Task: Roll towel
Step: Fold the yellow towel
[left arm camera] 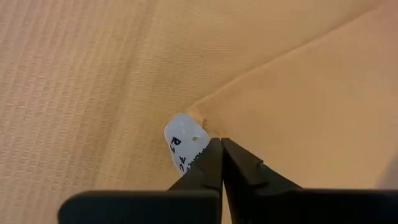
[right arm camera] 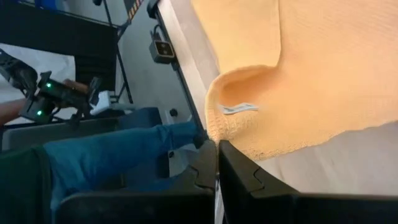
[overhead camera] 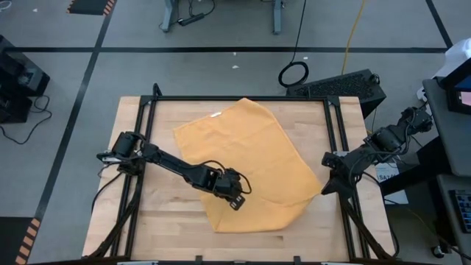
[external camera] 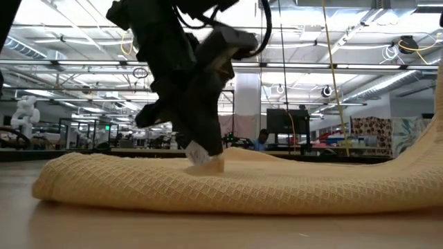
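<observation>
The mustard-yellow towel (overhead camera: 250, 158) lies spread on the wooden table (overhead camera: 132, 221), set at a slant, with its near part folded over onto itself. A white tag (overhead camera: 215, 114) shows at its far edge. My left gripper (overhead camera: 234, 197) stands over the towel's near middle, shut on a folded-over corner. My right gripper (overhead camera: 324, 188) is at the towel's right corner, beside the table's right rail, shut on the cloth there. In the low view the towel (external camera: 228, 183) lies flat and rises at the right (external camera: 422, 155). My left gripper pinches the tip of the towel's folded-over corner (left arm camera: 200, 119) between its two shut fingers, beside a white tag (left arm camera: 181, 144). The fingers come from above, slanting down. The corner lies on the towel layer below (external camera: 208, 164). My right gripper pinches the towel's right corner at its edge (right arm camera: 214, 134) between the two fingers, beside a small white tag (right arm camera: 239, 109). The corner is curled up off the table, and the rest of the towel lies on it.
Black rails frame the table on the left (overhead camera: 140, 147) and right (overhead camera: 342, 147). Bare wood lies left of and in front of the towel. A person's jeans-clad leg (right arm camera: 106, 162) shows beyond the table's edge in the right wrist view.
</observation>
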`<action>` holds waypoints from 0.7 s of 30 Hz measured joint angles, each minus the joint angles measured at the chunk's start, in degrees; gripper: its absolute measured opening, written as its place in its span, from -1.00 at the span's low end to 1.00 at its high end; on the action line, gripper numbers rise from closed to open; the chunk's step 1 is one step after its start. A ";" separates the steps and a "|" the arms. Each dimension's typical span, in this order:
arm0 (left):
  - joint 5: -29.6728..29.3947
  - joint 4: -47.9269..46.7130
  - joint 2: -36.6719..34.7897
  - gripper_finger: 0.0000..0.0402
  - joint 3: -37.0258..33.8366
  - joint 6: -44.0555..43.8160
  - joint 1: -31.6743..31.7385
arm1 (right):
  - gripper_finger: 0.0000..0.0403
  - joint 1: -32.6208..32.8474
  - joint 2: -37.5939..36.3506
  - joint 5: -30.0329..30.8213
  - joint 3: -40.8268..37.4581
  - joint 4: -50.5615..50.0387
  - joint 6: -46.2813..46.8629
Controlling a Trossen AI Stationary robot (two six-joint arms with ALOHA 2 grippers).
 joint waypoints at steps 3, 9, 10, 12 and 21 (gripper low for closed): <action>0.00 -0.43 -3.06 -0.98 0.00 1.58 -0.83 | -1.00 0.00 0.00 0.64 0.00 1.13 -0.18; -2.41 -1.85 -10.26 -0.99 0.11 6.16 -3.72 | -1.00 0.00 0.00 0.67 0.00 2.13 -3.25; -2.39 -3.01 -10.97 -0.99 0.11 5.84 -4.20 | -1.00 0.00 0.00 0.68 0.00 2.15 -3.93; -2.61 -3.37 -11.33 -0.99 0.11 3.80 -5.05 | -1.00 0.00 0.00 0.68 0.00 2.17 -5.07; -9.11 1.92 -4.14 -0.56 -0.02 4.38 -6.05 | -1.00 0.00 -0.02 3.04 0.00 2.15 -7.55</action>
